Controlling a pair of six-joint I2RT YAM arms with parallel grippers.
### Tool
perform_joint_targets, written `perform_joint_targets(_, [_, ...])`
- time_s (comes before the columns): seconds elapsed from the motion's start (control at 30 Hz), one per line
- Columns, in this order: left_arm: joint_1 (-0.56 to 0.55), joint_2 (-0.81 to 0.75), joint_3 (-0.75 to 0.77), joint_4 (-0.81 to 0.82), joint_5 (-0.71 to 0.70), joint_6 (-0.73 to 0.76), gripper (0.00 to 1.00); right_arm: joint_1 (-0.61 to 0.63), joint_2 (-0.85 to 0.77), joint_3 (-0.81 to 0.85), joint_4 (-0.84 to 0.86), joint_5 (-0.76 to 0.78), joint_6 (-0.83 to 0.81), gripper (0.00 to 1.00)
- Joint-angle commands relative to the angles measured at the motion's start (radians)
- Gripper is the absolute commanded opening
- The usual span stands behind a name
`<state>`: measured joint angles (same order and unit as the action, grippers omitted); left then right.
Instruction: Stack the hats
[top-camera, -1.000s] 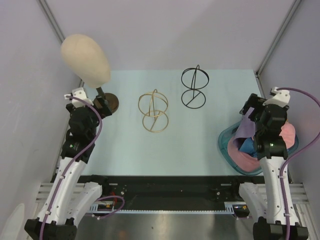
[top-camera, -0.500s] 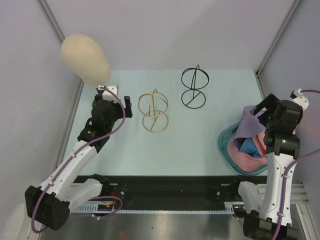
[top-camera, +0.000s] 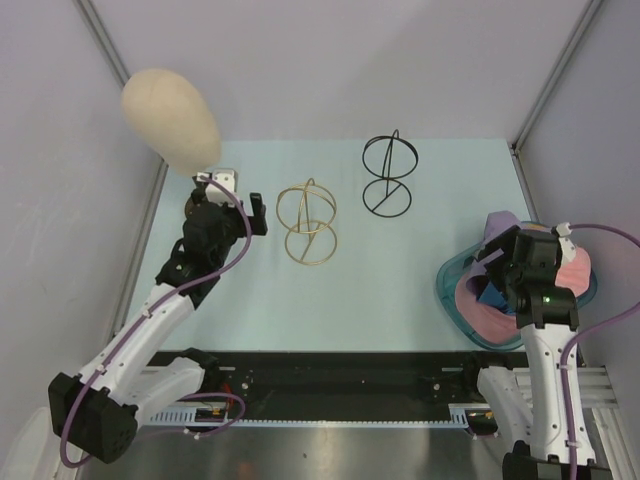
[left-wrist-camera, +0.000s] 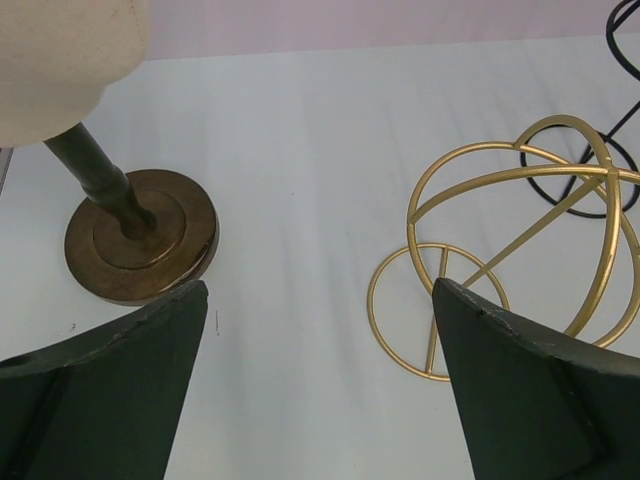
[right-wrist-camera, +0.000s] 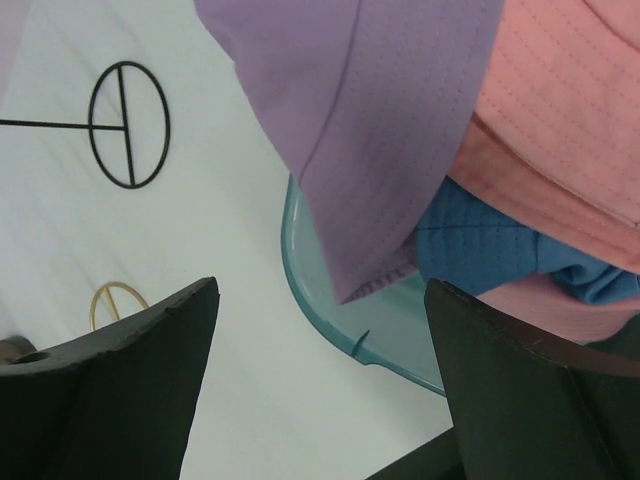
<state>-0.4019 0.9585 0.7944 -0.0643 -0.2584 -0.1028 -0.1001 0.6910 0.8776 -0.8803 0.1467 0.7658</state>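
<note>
The hats (top-camera: 470, 300) lie heaped in the tray (right-wrist-camera: 390, 325) at the table's (top-camera: 400, 280) right edge, the lilac hat (right-wrist-camera: 370, 110) uppermost. The right gripper (right-wrist-camera: 322, 283) hangs over them, spread. The left gripper (left-wrist-camera: 320, 285) is spread and empty near the left edge.

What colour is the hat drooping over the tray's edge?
The hat is lilac; the right wrist view shows it best.
</note>
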Motion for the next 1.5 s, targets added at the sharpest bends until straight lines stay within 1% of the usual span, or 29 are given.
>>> perform_joint_targets(0.0, [-0.005, -0.033, 0.04, -0.006, -0.015, 0.015, 1.0, 0.037, -0.001, -0.02, -0.022, 0.125, 0.076, 0.89])
perform_joint_targets(0.17, [-0.005, -0.05, 0.061, -0.054, -0.001, -0.012, 1.0, 0.036, -0.016, -0.118, 0.093, 0.149, 0.095, 0.88])
perform_joint_targets(0.33, [-0.005, -0.07, 0.068, -0.083, -0.008, -0.02, 1.0, 0.027, 0.002, -0.153, 0.176, 0.174, 0.075, 0.87])
perform_joint_targets(0.37, [-0.005, -0.073, 0.072, -0.092, -0.011, -0.02, 1.0, 0.022, -0.001, -0.169, 0.216, 0.174, 0.061, 0.86])
perform_joint_targets(0.47, [-0.005, -0.075, 0.084, -0.107, -0.018, -0.023, 1.0, -0.013, 0.004, -0.181, 0.276, 0.142, 0.053, 0.83])
perform_joint_targets(0.63, [-0.005, -0.069, 0.101, -0.109, -0.019, -0.026, 1.0, -0.053, 0.022, -0.177, 0.306, 0.122, 0.027, 0.79])
perform_joint_targets(0.73, [-0.005, -0.057, 0.108, -0.106, -0.019, -0.032, 1.0, -0.085, 0.031, -0.215, 0.354, 0.087, 0.02, 0.77])
perform_joint_targets(0.8, [-0.005, -0.05, 0.115, -0.108, -0.018, -0.034, 1.0, -0.098, 0.039, -0.236, 0.397, 0.061, 0.021, 0.73])
perform_joint_targets(0.83, [-0.005, -0.05, 0.118, -0.108, -0.016, -0.035, 1.0, -0.102, 0.045, -0.247, 0.409, 0.057, 0.018, 0.71])
perform_joint_targets(0.87, [-0.005, -0.047, 0.123, -0.108, -0.018, -0.035, 1.0, -0.105, 0.045, -0.246, 0.428, 0.054, 0.013, 0.67])
perform_joint_targets(0.93, [-0.005, -0.047, 0.124, -0.103, -0.018, -0.037, 1.0, -0.108, 0.042, -0.235, 0.44, 0.056, -0.011, 0.6])
perform_joint_targets(0.97, [-0.005, -0.049, 0.124, -0.101, -0.019, -0.037, 1.0, -0.112, 0.039, -0.214, 0.442, 0.054, -0.022, 0.51])
perform_joint_targets(1.03, [-0.005, -0.047, 0.121, -0.1, -0.024, -0.032, 1.0, -0.113, 0.038, -0.184, 0.44, 0.051, -0.054, 0.41])
perform_joint_targets(1.07, [-0.005, -0.044, 0.121, -0.097, -0.024, -0.032, 1.0, -0.113, 0.035, -0.148, 0.437, 0.048, -0.063, 0.32])
perform_joint_targets(1.13, [-0.005, -0.044, 0.12, -0.094, -0.025, -0.031, 1.0, -0.113, 0.038, -0.117, 0.429, 0.04, -0.08, 0.23])
perform_joint_targets(1.17, [-0.005, -0.041, 0.118, -0.091, -0.025, -0.032, 1.0, -0.113, 0.039, -0.083, 0.423, 0.04, -0.091, 0.13])
perform_joint_targets(1.23, [-0.005, -0.04, 0.114, -0.085, -0.025, -0.034, 1.0, -0.113, 0.039, -0.056, 0.414, 0.036, -0.097, 0.03])
perform_joint_targets(1.27, [-0.005, -0.038, 0.112, -0.081, -0.025, -0.034, 1.0, -0.113, 0.038, -0.037, 0.414, 0.022, -0.111, 0.0])
perform_joint_targets(1.37, [-0.005, -0.033, 0.111, -0.078, -0.025, -0.037, 1.0, -0.115, 0.027, -0.023, 0.49, -0.053, -0.143, 0.0])
perform_joint_targets(1.47, [-0.005, -0.03, 0.109, -0.077, -0.025, -0.038, 1.0, -0.115, 0.038, 0.001, 0.558, -0.103, -0.135, 0.0])
